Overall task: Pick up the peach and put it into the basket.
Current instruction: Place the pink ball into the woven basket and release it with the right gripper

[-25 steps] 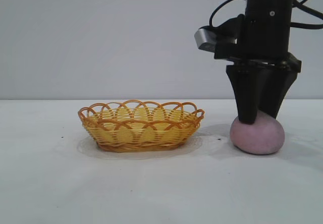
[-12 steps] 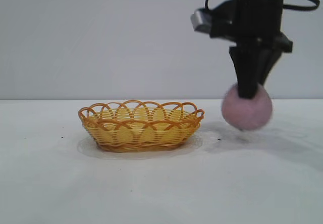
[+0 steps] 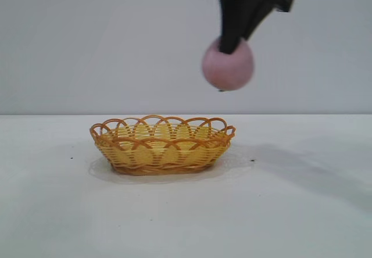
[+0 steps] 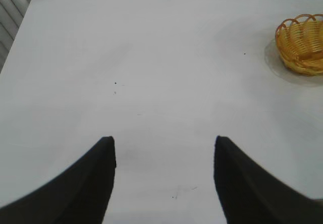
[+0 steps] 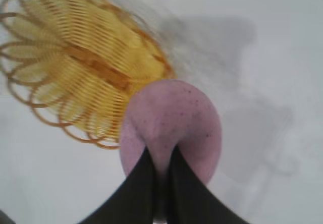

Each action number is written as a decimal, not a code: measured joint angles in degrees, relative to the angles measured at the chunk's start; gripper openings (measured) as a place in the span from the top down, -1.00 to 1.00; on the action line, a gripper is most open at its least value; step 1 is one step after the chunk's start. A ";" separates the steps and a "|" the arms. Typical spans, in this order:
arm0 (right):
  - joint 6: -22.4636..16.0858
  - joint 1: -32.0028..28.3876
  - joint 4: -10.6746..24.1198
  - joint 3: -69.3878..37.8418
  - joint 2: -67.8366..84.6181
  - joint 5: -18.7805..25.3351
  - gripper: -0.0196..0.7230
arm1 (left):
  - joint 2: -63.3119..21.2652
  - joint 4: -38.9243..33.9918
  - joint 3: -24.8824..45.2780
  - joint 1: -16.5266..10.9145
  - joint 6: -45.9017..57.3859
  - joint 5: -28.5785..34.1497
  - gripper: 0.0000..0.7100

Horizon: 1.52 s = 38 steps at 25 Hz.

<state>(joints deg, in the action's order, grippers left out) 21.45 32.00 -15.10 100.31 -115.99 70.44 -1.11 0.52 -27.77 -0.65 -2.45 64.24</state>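
Observation:
The pink-mauve peach [image 3: 228,66] hangs high in the air, above and just right of the basket's right end. My right gripper [image 3: 228,46] is shut on the peach, its black fingers pinching the fruit's top. In the right wrist view the peach [image 5: 171,128] bulges around the two pinched fingertips [image 5: 144,168], with the basket [image 5: 75,72] below and beside it. The yellow woven basket [image 3: 162,144] with its orange looped rim sits on the white table. My left gripper [image 4: 164,148] stands open over bare table, far from the basket [image 4: 302,45].
The white table [image 3: 290,211] stretches flat around the basket. A plain pale wall [image 3: 87,37] stands behind. A few tiny dark specks [image 4: 115,83] mark the table surface.
The right gripper has lifted the peach from the table at the right, up and leftward toward the basket. The basket has not moved.

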 joint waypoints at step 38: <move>0.14 -1.24 11.27 7.66 -9.27 -0.05 0.16 | 0.00 0.00 0.00 0.00 0.00 0.00 -0.18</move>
<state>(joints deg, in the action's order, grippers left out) 21.60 30.76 -3.84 107.98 -125.26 70.39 -1.11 0.52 -27.77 -0.65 -2.45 64.24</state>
